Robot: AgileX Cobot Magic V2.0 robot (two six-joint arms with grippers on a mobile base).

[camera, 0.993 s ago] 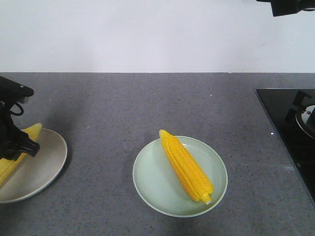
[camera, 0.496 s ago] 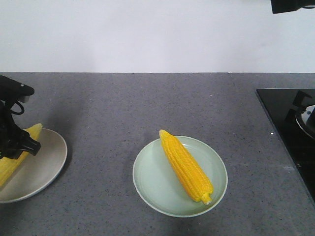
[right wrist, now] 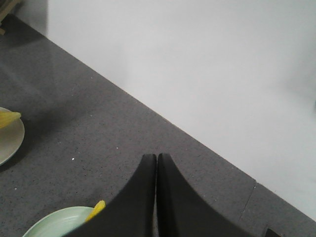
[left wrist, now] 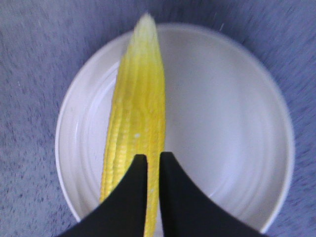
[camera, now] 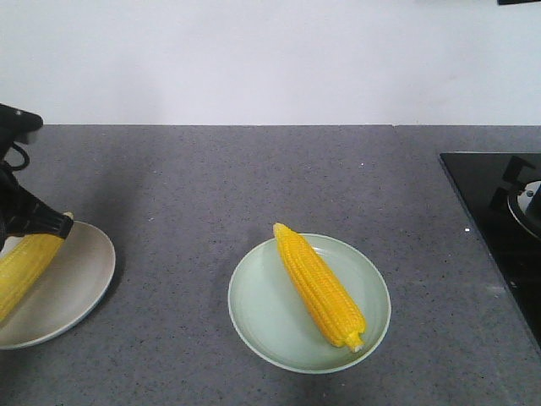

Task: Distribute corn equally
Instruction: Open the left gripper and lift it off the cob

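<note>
A grey speckled desk (camera: pixel 254 169) runs under a white wall (camera: pixel 254 59), with a black cooktop (camera: pixel 494 211) set into its right end. At the middle sits a pale green plate (camera: pixel 262 313) carrying one bright corn cob (camera: pixel 319 286) laid diagonally, its pointed tip toward the wall. At the left edge a beige plate (camera: pixel 76 279) holds a second corn cob (left wrist: pixel 136 118), lying lengthwise left of the plate's centre. The left tool (left wrist: pixel 153 163) hangs just above this cob's near end, clenched with only a sliver between its fingers, gripping nothing. The right tool (right wrist: pixel 156 159) is raised high over the desk, fingers pressed together and empty.
</note>
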